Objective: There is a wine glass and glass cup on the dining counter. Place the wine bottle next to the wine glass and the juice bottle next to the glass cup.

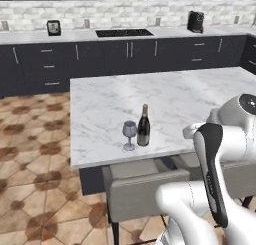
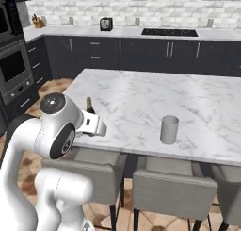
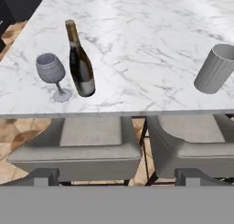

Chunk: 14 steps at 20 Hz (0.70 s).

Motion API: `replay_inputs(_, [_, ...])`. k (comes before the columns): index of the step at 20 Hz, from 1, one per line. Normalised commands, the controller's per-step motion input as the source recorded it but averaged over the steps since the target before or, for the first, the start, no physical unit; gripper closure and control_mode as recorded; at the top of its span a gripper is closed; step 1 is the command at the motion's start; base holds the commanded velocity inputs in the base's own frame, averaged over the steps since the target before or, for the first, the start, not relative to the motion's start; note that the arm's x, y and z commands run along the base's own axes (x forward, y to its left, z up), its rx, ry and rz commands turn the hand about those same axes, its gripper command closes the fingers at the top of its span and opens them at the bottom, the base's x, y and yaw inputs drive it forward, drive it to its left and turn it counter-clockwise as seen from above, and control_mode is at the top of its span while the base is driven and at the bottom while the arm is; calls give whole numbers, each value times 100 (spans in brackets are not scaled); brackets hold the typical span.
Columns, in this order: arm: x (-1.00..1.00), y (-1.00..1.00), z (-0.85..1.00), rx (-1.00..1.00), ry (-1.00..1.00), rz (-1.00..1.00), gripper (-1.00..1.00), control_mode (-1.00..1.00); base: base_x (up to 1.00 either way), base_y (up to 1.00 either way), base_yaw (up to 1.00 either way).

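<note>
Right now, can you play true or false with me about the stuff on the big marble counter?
1. The wine bottle stands upright right beside the wine glass. True.
2. The glass cup is lying on its side. False: it stands upright on the counter.
3. The cup sits far along the counter from the wine bottle. True.
4. The wine glass is full of red wine. False: it looks clear and empty.
5. The end effector is holding the wine bottle. False: the bottle stands free on the counter with nothing gripping it.
</note>
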Motion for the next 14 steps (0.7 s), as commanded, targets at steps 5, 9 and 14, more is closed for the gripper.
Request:
replay_inputs(5, [0,0,0,0,0,0,-100,100,-67,-1,-9])
replay_inputs(9, [0,0,0,0,0,0,-100,100,-66,-4,-8])
replay_inputs(14, [0,0,0,0,0,0,-100,100,-7,0,-76])
